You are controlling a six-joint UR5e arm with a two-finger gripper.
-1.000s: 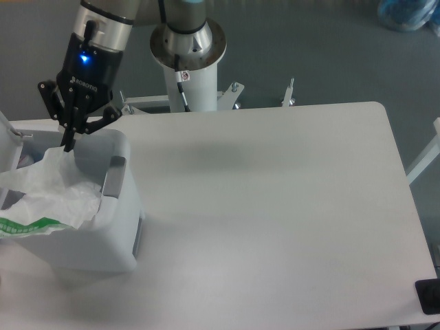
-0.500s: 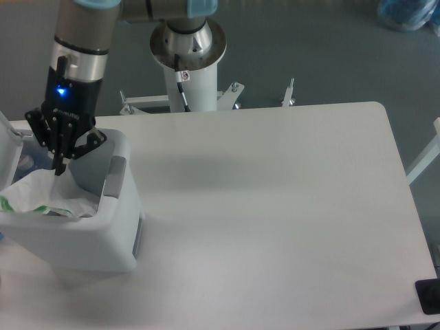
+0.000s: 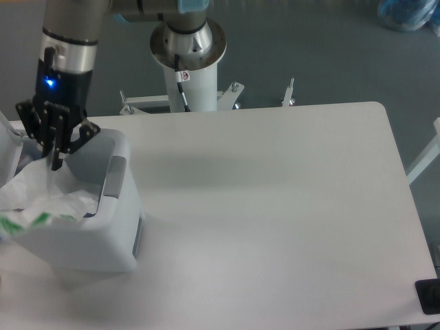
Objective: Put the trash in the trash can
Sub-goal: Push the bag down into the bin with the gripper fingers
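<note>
Grey floor all around, with a big white table (image 3: 275,206) taking up most of the shot, and its surface is pretty much bare to the right of the bin. Behind the table's far edge sits the arm's white pedestal base (image 3: 189,51), plus something bluish (image 3: 409,14) on the floor at the top right corner and a small black object (image 3: 430,297) at the table's bottom right edge. Over at the left, the trash can (image 3: 113,227) stands upright on the table, open top facing up, grey side panel (image 3: 114,180) turned toward the middle of the table. The crumpled wrapper (image 3: 48,203) is bunched up in the bin's mouth, spilling over the near-left rim, lying roughly left to right with its green strip (image 3: 20,221) down at the left end. The gripper (image 3: 55,159) hangs at a slant over the bin's back part, fingers pinched close together at the tip, right on the top of the wrapper; looks like they're gripping it, though the contact itself is tiny. Can't make out the bottle.
</note>
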